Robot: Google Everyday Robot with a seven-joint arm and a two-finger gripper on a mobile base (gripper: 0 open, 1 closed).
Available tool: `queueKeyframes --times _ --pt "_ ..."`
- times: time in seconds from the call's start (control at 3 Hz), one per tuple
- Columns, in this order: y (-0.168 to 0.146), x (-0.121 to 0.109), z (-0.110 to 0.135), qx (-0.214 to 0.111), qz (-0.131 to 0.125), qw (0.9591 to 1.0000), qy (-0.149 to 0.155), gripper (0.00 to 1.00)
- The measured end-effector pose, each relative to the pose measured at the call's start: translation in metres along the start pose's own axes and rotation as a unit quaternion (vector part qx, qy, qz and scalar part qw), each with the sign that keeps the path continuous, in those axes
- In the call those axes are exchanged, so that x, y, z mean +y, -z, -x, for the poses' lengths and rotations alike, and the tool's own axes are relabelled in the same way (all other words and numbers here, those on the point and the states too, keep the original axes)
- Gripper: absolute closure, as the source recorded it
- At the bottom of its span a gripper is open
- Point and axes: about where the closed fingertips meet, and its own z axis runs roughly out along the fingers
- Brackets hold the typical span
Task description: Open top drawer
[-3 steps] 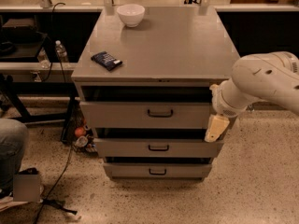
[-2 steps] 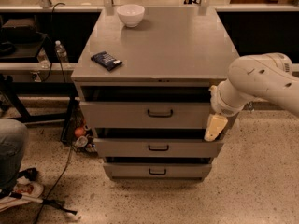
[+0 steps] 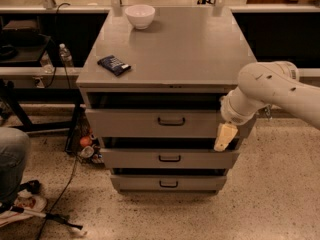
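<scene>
The top drawer (image 3: pixel 130 124) is the widest grey front of the grey cabinet, with a small black handle (image 3: pixel 171 121) at its centre. A dark gap shows between it and the cabinet top (image 3: pixel 175 54). Two shorter drawers sit below it, the middle one (image 3: pixel 135 159) and the bottom one (image 3: pixel 200 184). My gripper (image 3: pixel 225 136) hangs from the white arm (image 3: pixel 270 89) at the right end of the top drawer front, about level with its lower edge and well right of the handle.
A white bowl (image 3: pixel 140 15) and a dark blue packet (image 3: pixel 114 64) lie on the cabinet top. A water bottle (image 3: pixel 65 56), cables (image 3: pixel 60 194) and a person's leg (image 3: pixel 11 159) are at the left. Dark shelving runs behind the cabinet.
My arm and gripper have shifted slightly left, closer to the right end of the top drawer. The drawers have not moved.
</scene>
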Motion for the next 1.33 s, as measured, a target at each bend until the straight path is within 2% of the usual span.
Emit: queueKeyframes --times 0.33,0.67,1.33 --pt "-0.017 -0.004 0.004 -0.008 0.014 0.9999 0.002 0.0" --pt "-0.027 -0.005 0.005 -0.015 0.02 0.9997 -0.002 0.17" --pt "-0.025 0.007 -0.014 -0.024 0.021 0.9989 -0.034 0.64"
